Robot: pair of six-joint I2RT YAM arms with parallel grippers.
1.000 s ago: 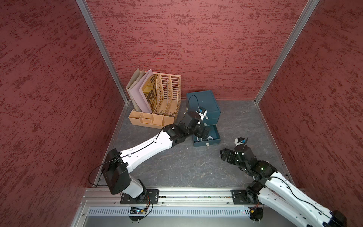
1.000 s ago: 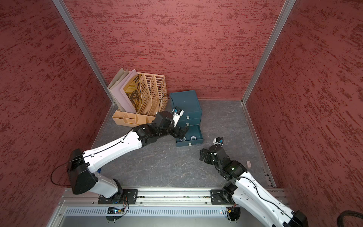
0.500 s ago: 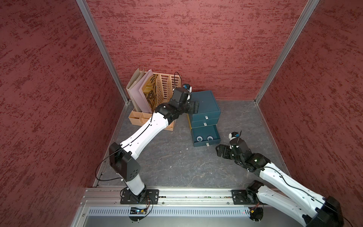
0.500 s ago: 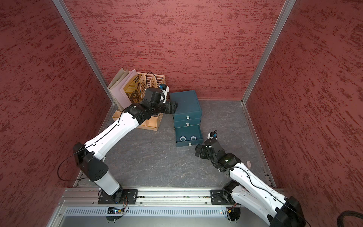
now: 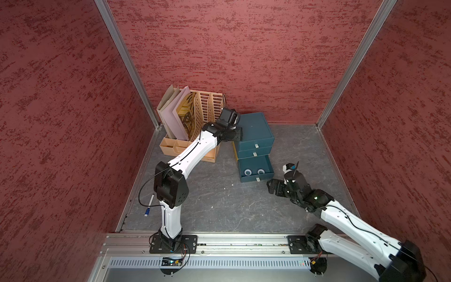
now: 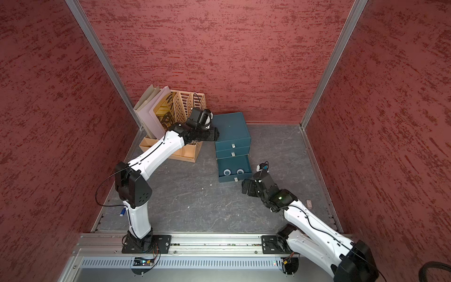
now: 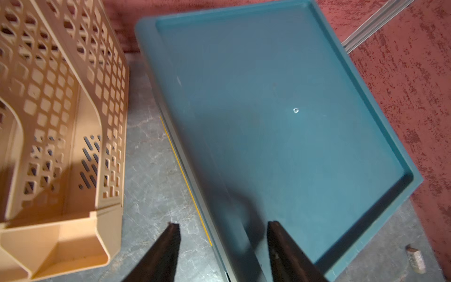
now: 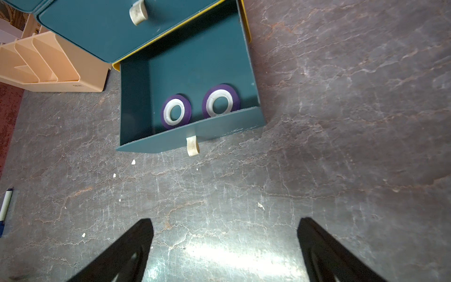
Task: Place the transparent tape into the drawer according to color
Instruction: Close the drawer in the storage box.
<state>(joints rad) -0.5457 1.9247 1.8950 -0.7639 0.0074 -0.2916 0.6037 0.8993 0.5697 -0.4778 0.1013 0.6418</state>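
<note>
The drawer chest point(image 5: 253, 131) point(image 6: 230, 129) is dark teal and stands at the back. Its bottom drawer point(image 5: 266, 174) point(image 8: 190, 63) is pulled out; the two above are closed. Two purple tape rolls point(image 8: 176, 111) point(image 8: 220, 102) with white cores lie flat inside it, at the front, seen in both top views point(image 5: 248, 172) point(image 6: 240, 171). My left gripper point(image 5: 238, 134) point(image 7: 223, 229) is open and empty, its fingers astride the chest's top left edge point(image 7: 280, 109). My right gripper point(image 5: 273, 186) point(image 8: 225, 227) is wide open and empty, low over the floor in front of the open drawer.
A tan slotted file organizer point(image 5: 195, 117) point(image 7: 61, 122) with folders stands just left of the chest, behind my left arm. A white marker point(image 5: 148, 205) lies by the left wall. A small brown block point(image 6: 309, 203) lies near the right wall. Red walls close in three sides.
My left arm has swung from over the open bottom drawer back to the chest's top left edge, its jaws narrowing. My right gripper has shifted a little toward the drawer front.
</note>
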